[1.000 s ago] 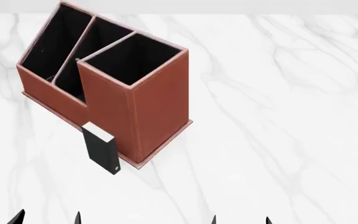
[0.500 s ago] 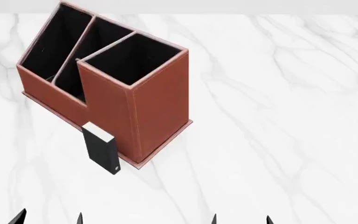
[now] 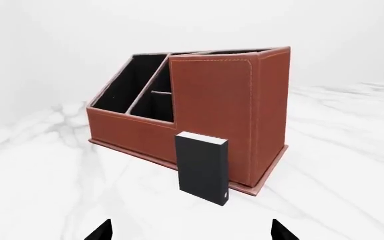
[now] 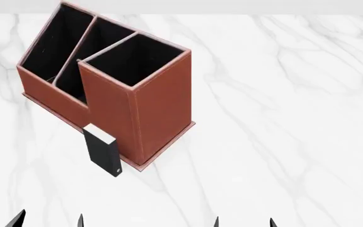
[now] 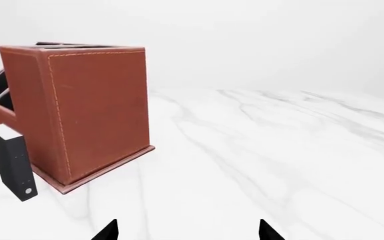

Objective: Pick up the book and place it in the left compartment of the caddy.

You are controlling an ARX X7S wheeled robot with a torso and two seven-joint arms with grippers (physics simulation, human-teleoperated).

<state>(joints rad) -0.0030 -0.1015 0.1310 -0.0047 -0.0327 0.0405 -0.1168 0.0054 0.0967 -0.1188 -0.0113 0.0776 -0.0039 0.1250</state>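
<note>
Standing upright on the white marble table (image 4: 282, 118), the small thin black hardcover book (image 4: 103, 150) sat just beside the reddish-brown leather-look caddy (image 4: 150, 109), below its tall section. Your left gripper (image 4: 47, 221) and right gripper (image 4: 243, 222) both hung spread and empty, well short of it. You risked toppling that narrow book, or wedging a finger against the wall, and the long left compartment (image 4: 55, 42) lay furthest away.

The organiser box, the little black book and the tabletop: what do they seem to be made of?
The caddy looks like reddish-brown leather or a leather imitation: grainy matte skin, pale stitching along its edges, black lining inside. The book seems a hardcover with a smooth matte black cover and white page edges. The table looks like polished white marble, going by its grey veins, though it may be only a printed pattern.
</note>
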